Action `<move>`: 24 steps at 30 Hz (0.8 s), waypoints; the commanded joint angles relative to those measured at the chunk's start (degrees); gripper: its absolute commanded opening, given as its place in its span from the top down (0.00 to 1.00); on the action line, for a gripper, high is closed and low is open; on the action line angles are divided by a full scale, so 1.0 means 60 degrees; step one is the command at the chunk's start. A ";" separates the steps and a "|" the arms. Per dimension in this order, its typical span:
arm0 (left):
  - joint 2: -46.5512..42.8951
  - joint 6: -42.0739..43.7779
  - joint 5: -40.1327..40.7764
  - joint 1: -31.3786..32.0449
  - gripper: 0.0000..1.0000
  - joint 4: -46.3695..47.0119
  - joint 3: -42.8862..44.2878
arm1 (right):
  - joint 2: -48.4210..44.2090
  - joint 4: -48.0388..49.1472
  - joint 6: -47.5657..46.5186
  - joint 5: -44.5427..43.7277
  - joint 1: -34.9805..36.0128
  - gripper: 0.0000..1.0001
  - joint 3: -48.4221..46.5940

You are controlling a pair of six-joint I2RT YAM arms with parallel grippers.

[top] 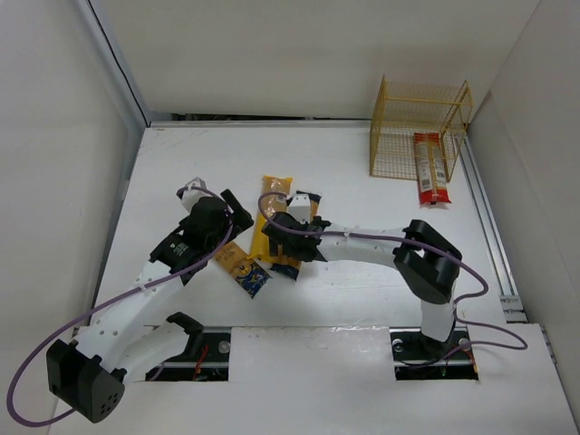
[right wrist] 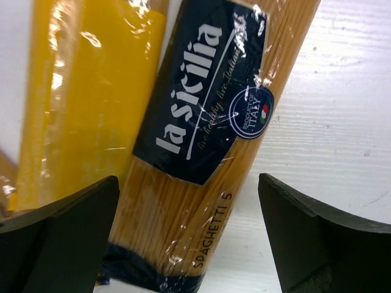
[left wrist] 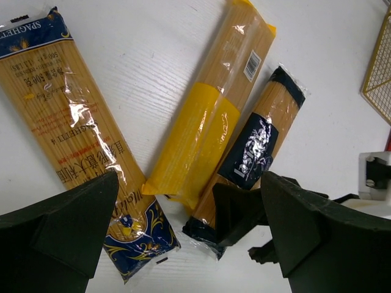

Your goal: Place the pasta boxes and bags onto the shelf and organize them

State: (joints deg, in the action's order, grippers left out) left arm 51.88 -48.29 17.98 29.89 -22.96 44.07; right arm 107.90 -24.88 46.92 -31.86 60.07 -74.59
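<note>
My right gripper (right wrist: 188,201) hangs wide open over the dark-blue-and-tan pack (right wrist: 201,122), centre frame, yellow bag (right wrist: 91,104) touching its left side. I'd drop straight, close across its width only, then carry to the shelf (top: 420,127), upper right. Left gripper (left wrist: 189,201) wide, holding nothing.

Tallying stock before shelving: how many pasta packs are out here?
4. A red pack lies at the front right of the wire shelf. The yellow bag, the dark-label pack and the blue-ended bag lie close together on the table. None seems hidden.
</note>
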 commanded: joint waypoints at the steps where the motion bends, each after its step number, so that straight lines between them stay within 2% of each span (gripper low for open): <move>1: -0.0121 0.0080 -0.0081 0.0014 0.00 0.0297 -0.0080 | 0.0561 -0.0379 0.0355 -0.0169 0.0066 0.00 -0.0459; 9: -0.0121 0.0168 -0.0272 0.0014 0.00 0.0487 -0.0168 | 0.1060 0.0250 0.0296 0.0007 0.0066 0.00 -0.0285; 11: -0.0121 0.0168 -0.0272 0.0014 0.00 0.0487 -0.0168 | 0.1060 0.0570 0.0296 -0.0081 0.0066 0.07 0.0036; 13: -0.0121 0.0168 -0.0272 0.0014 0.00 0.0487 -0.0168 | 0.0928 0.0952 0.0296 -0.0228 -0.0050 0.20 0.0388; 14: -0.0121 0.0168 -0.0272 0.0014 0.00 0.0487 -0.0168 | 0.0783 0.1346 0.0296 -0.0228 -0.0051 0.45 0.0767; 15: -0.0121 0.0168 -0.0272 0.0014 0.00 0.0487 -0.0168 | 0.0651 0.1494 0.0296 -0.0228 -0.0196 0.55 0.0945; 16: -0.0121 0.0168 -0.0170 0.0014 0.00 0.0487 -0.0168 | 0.0520 0.1684 0.0296 0.0033 -0.0430 0.74 0.1266; 18: -0.0121 0.0168 -0.0053 0.0014 0.00 0.0487 -0.0168 | 0.0315 0.1773 0.0296 0.0124 -0.0622 1.00 0.1574; 20: -0.0121 0.0081 0.0036 0.0014 0.00 0.0371 -0.0168 | -0.0124 0.1774 -0.0083 -0.0210 -0.0711 1.00 0.1853; 23: -0.0121 0.0080 0.0124 0.0014 0.00 0.0370 -0.0168 | -0.1689 0.2445 -0.1895 -0.1582 -0.0711 1.00 0.2658; 24: -0.0121 0.0080 0.0124 0.0014 0.00 0.0370 -0.0168 | -0.2636 0.2796 -0.2916 -0.2025 -0.0580 1.00 0.3125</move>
State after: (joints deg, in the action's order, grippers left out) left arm 51.88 -47.90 17.26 29.89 -21.93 43.53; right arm 102.15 -11.22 41.63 -33.98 56.38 -60.10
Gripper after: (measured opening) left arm 0.997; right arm 0.383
